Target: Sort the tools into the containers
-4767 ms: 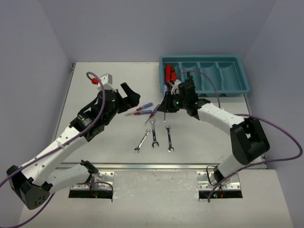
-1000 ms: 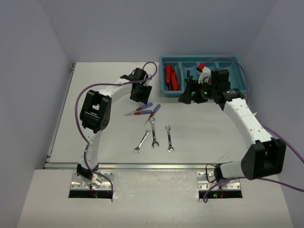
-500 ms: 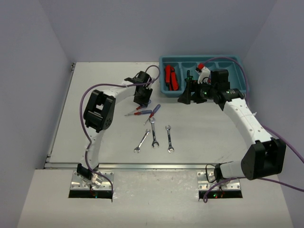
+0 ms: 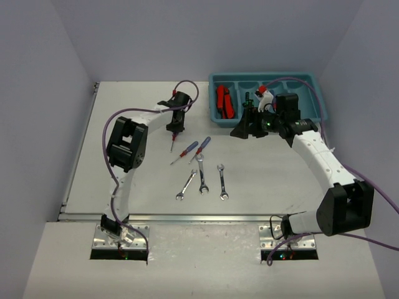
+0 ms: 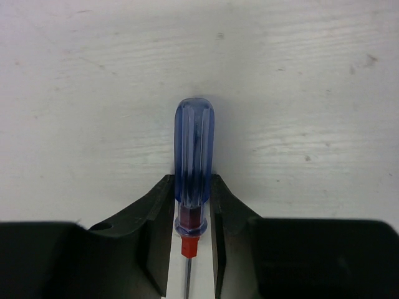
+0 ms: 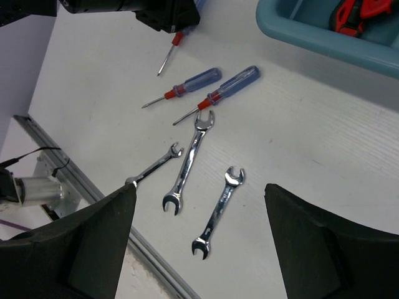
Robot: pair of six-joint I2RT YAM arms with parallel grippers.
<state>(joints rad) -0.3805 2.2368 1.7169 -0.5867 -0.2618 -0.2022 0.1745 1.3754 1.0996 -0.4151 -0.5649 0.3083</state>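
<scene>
My left gripper [image 4: 175, 128] [image 5: 192, 180] is shut on a blue-handled screwdriver [image 5: 194, 149], held at the table top with its red collar and shaft [image 4: 173, 144] pointing down. Two more blue-handled screwdrivers [image 4: 189, 149] [image 4: 202, 145] lie mid-table. Three silver wrenches [image 4: 186, 184] [image 4: 202, 174] [image 4: 222, 181] lie nearer me. The teal tray [image 4: 305, 80] stands at the back right, with red-and-black knives [image 4: 223, 101] in its left compartment and a thin dark screwdriver [image 4: 247, 98] in the one beside it. My right gripper [image 4: 247, 128] [image 6: 201, 187] is wide open and empty, hovering by the tray's front edge.
Purple cables loop over both arms. A metal rail [image 4: 187, 217] runs along the table's near edge. Grey walls close in the left, back and right sides. The right wrist view shows the wrenches [image 6: 189, 161] below it and the tray's corner [image 6: 293, 28] at top right.
</scene>
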